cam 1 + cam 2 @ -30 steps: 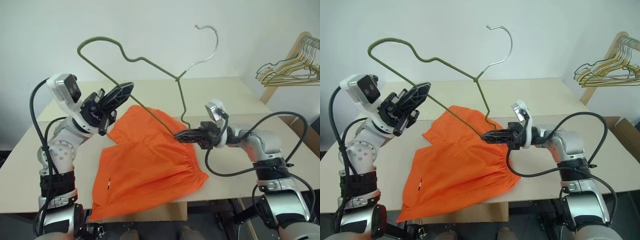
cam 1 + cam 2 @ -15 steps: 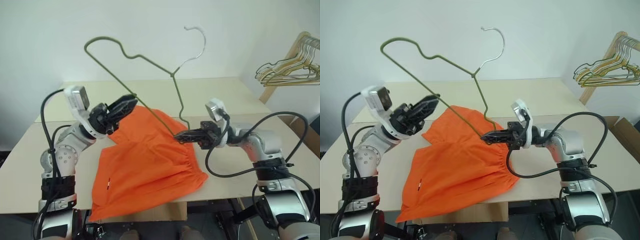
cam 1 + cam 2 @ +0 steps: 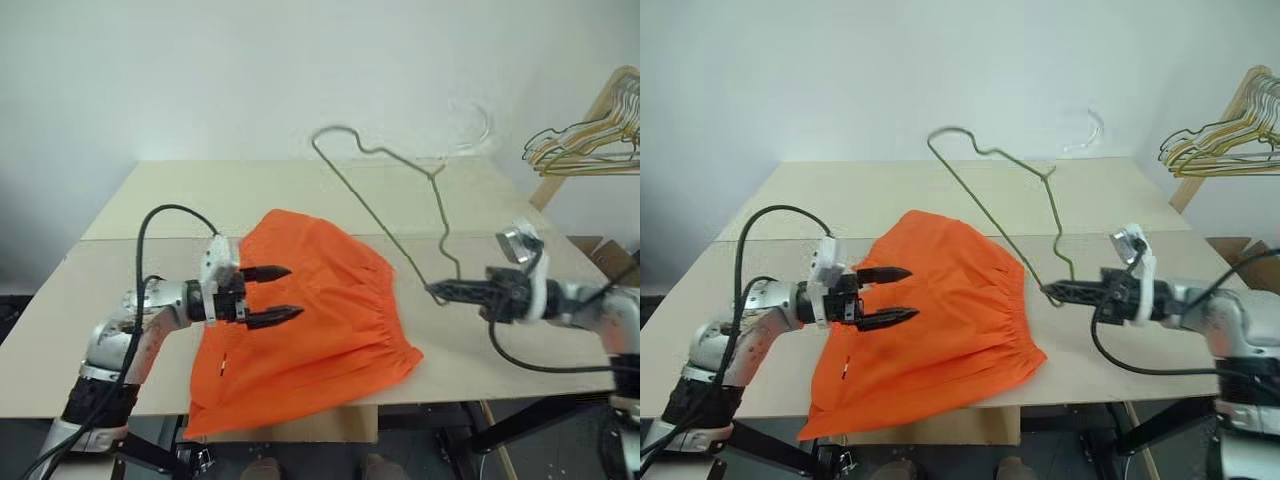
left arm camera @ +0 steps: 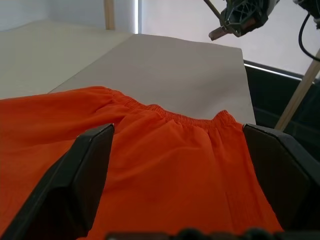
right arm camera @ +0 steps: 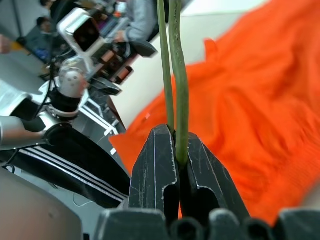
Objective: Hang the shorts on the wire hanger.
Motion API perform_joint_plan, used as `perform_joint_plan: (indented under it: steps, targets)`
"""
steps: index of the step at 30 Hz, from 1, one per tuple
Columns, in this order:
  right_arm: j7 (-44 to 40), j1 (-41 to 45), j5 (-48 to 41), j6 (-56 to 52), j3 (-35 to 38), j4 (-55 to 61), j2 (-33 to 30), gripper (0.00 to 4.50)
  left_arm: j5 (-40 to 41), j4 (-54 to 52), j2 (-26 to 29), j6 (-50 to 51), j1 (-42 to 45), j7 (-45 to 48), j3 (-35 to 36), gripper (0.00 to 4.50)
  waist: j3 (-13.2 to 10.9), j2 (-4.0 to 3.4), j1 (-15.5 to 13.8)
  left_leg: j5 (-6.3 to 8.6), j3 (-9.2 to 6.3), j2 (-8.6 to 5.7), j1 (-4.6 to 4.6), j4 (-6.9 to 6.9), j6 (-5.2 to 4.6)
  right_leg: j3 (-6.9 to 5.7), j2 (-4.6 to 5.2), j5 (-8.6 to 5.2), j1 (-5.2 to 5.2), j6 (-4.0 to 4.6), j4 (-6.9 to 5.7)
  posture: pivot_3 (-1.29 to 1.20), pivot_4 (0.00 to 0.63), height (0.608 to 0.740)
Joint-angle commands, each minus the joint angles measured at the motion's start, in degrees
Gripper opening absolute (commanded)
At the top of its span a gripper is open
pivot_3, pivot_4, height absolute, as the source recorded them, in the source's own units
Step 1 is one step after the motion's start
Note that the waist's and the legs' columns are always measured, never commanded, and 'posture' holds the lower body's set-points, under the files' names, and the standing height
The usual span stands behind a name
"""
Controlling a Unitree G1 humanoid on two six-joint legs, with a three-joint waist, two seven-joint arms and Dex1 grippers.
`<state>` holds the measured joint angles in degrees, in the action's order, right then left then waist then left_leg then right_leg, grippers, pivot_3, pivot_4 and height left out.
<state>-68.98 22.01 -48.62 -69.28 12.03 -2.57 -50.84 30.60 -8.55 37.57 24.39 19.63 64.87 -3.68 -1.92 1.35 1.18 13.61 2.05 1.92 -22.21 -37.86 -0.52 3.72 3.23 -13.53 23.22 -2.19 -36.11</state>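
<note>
Shorts (image 3: 310,300) of bright orange fabric lie flat on the pale wooden surface (image 3: 130,210), gathered waistband toward the right. The left pincer (image 3: 280,296) hovers released over their left part, grasping nothing. The right pincer (image 3: 437,291) is clenched on the thin olive wire hanger (image 3: 385,190), holding it upright just right of the waistband. The left should probably pinch one fabric layer at the waistband and lift, opening a gap for the wire.
</note>
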Motion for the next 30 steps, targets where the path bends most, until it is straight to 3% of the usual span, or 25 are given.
perform_joint_plan:
  steps: [1,7,13,19,30]
  targets:
    - [1.5,-5.6,-1.1,-5.4,3.8,2.9,-6.6,0.0,-6.4,-2.6,2.9,-6.4,1.7,2.7,-2.9,4.44,0.0,-0.01,0.0,0.0,0.0,0.0,0.01,0.0,0.0,0.02,-0.01,0.0,0.0,0.0,-0.01,-0.04,0.0,0.74]
    - [-4.3,-18.9,-1.9,-9.6,1.9,2.9,-17.3,0.0,-12.2,-2.2,6.6,-12.6,2.5,7.6,-6.4,4.44,0.0,-0.05,0.9,0.0,0.09,-0.01,0.04,0.0,-0.01,0.11,0.02,-0.08,-0.02,-0.14,0.03,-0.07,0.0,0.74]
    - [-9.0,-26.9,-2.3,-11.8,0.8,0.2,-22.0,0.0,-12.1,-2.4,9.4,-16.1,0.7,11.7,-5.5,4.44,0.0,-0.06,2.2,0.01,0.11,0.02,0.12,0.0,-0.02,0.15,0.0,-0.27,-0.07,-0.45,0.01,-0.09,0.0,0.74]
    - [-10.1,-31.2,-2.0,-10.8,1.7,-0.3,-23.1,0.0,-12.7,-2.4,13.1,-18.7,-2.7,14.5,-4.7,4.44,0.0,-0.09,3.1,0.02,0.13,0.04,0.16,0.0,-0.04,0.17,0.0,-0.32,-0.07,-0.52,-0.01,-0.1,0.0,0.74]
    - [-11.4,-31.9,-3.4,-9.3,2.6,1.1,-22.0,0.0,-11.9,-3.5,12.7,-17.6,-3.1,13.5,-4.4,4.44,0.0,-0.13,2.9,0.03,0.17,0.03,0.17,0.0,-0.04,0.19,0.02,-0.33,-0.07,-0.55,-0.01,-0.1,0.0,0.74]
